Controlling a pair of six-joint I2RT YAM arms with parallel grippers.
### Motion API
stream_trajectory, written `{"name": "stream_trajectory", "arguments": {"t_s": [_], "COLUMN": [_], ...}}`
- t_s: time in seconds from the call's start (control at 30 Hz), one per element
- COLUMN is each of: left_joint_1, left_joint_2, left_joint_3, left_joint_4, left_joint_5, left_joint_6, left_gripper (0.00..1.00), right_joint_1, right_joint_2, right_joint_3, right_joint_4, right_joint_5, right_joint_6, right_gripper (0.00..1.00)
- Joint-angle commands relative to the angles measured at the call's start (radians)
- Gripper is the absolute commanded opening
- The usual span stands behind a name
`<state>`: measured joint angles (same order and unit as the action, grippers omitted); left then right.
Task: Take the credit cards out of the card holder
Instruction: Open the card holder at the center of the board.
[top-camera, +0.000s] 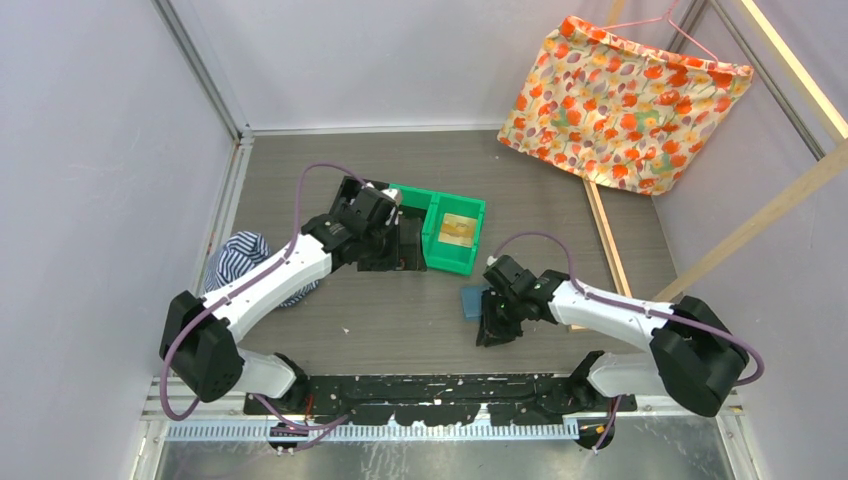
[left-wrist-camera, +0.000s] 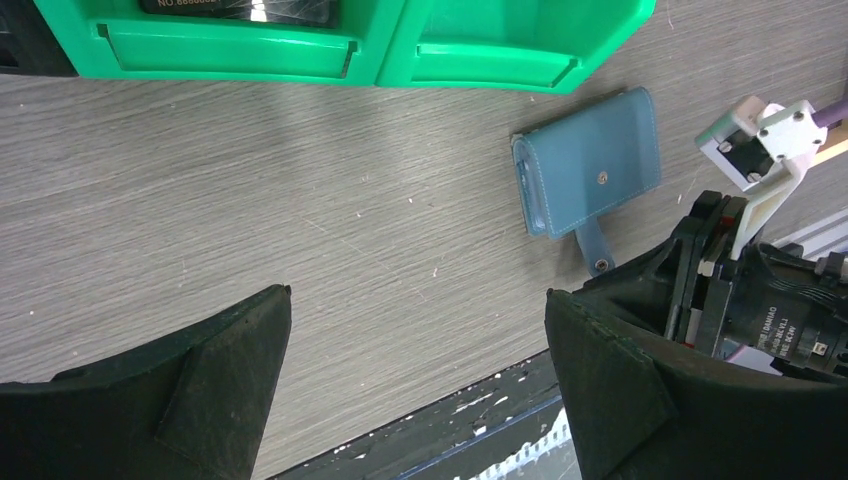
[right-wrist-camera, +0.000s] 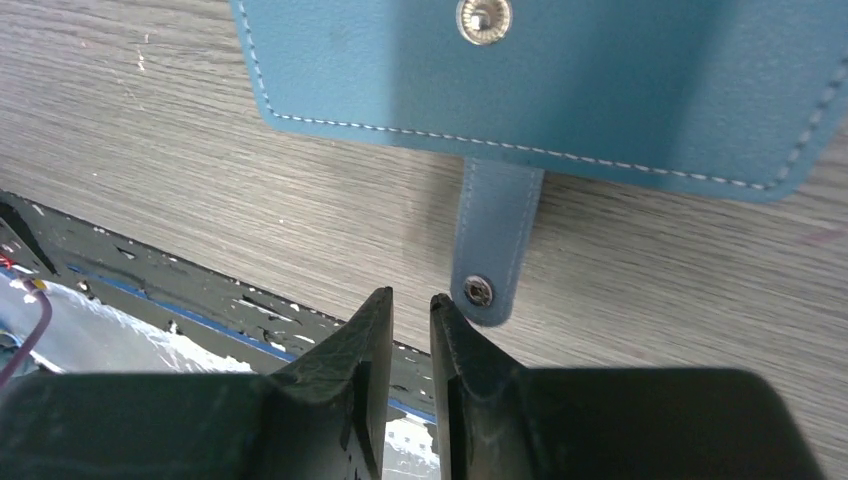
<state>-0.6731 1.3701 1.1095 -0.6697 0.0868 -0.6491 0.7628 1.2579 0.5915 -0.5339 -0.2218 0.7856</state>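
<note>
Over at nine o'clock on the grey table (top-camera: 400, 320) a striped cloth (top-camera: 240, 262) lies bunched against the left arm. The left gripper (left-wrist-camera: 418, 293) hangs over the near side of the green bins (top-camera: 448, 258), its jaws spread wide and holding nothing, with bare wood grain showing between the two dark fingers (left-wrist-camera: 200, 400). The bins sit side by side near the middle of the table. A flat yellowish piece (top-camera: 460, 228) lies in the right-hand compartment, though I cannot tell what it is. Just beyond the bins at about five o'clock lies the card holder (top-camera: 472, 300), a teal-blue wallet flat on the wood and folded shut. A metal snap (right-wrist-camera: 483, 17) faces up on its cover. Its closing tab (right-wrist-camera: 495, 225) is unfastened and sticks out toward the arms at six o'clock, with its own stud (right-wrist-camera: 478, 290) at the free end. The right gripper (right-wrist-camera: 410, 296) is low at the table just at six o'clock of the holder, right by the tip of that tab. Its jaws are drawn close together with only a thin slit left between them and nothing caught in it. The tab's end lies just beside one fingertip, not between the two. Far off at two o'clock a flowered orange cloth (top-camera: 620, 100) hangs on a pink hanger against the wall.
</note>
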Motion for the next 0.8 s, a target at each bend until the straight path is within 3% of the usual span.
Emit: {"name": "stream_trajectory", "arguments": {"t_s": [0.0, 0.13, 0.27, 0.4, 0.53, 0.63, 0.77], "left_joint_1": [0.000, 0.001, 0.001, 0.001, 0.001, 0.001, 0.000], "left_joint_2": [-0.004, -0.022, -0.048, -0.050, -0.050, -0.059, -0.072], "left_joint_3": [0.003, -0.019, -0.043, -0.048, -0.045, -0.050, -0.050], "left_joint_4": [0.023, 0.020, 0.020, 0.023, 0.016, 0.012, -0.006], "left_joint_5": [-0.007, -0.009, -0.020, -0.023, -0.017, -0.023, -0.049], "left_joint_6": [-0.017, -0.030, -0.037, -0.044, -0.048, -0.049, -0.042], "left_gripper": [0.99, 0.98, 0.99, 0.99, 0.98, 0.98, 0.98], "right_joint_1": [0.020, 0.020, 0.019, 0.018, 0.019, 0.020, 0.035], "right_joint_2": [0.023, -0.025, -0.070, -0.004, 0.015, 0.046, 0.071], "right_joint_3": [0.041, 0.141, 0.156, 0.136, 0.090, 0.083, 0.092], "right_joint_4": [0.021, -0.103, -0.142, -0.128, -0.068, -0.047, -0.022], "right_joint_5": [-0.007, 0.178, 0.276, 0.292, 0.308, 0.278, 0.185], "right_joint_6": [0.010, -0.071, -0.101, -0.097, -0.078, -0.082, -0.088], "right_gripper": [0.27, 0.36, 0.62, 0.63, 0.55, 0.34, 0.17]}}
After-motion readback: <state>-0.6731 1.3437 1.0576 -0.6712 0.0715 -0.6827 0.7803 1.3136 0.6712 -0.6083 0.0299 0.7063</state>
